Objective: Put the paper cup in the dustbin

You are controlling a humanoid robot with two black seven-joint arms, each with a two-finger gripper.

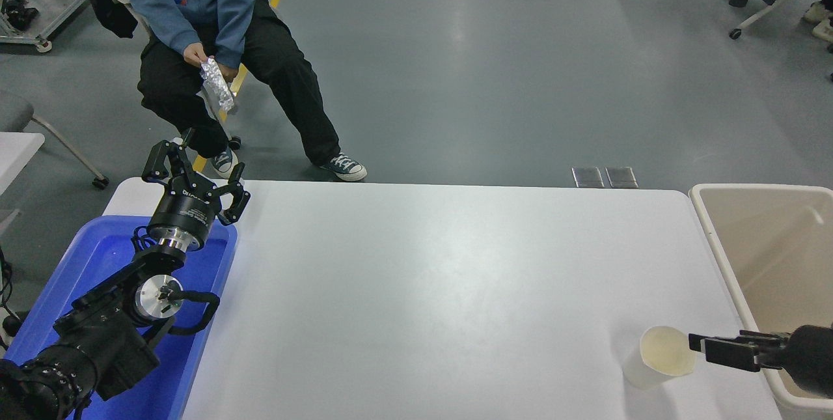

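Note:
The paper cup (657,358) stands upright on the white table (423,290) near its front right corner, its cream inside showing. The beige dustbin (713,238) stands just off the table's right edge. My right gripper (697,344) comes in from the right over the bin's near rim, level with the cup. Its fingers are open, and their tips are right beside the cup's right rim; I cannot tell whether they touch it. My left gripper (195,169) is parked open at the far left, above the blue tub.
A bright blue plastic tub (104,257) sits at the table's left edge under the left arm. A person (208,29) sits beyond the far left corner, holding a crinkled silver foil piece (217,83).

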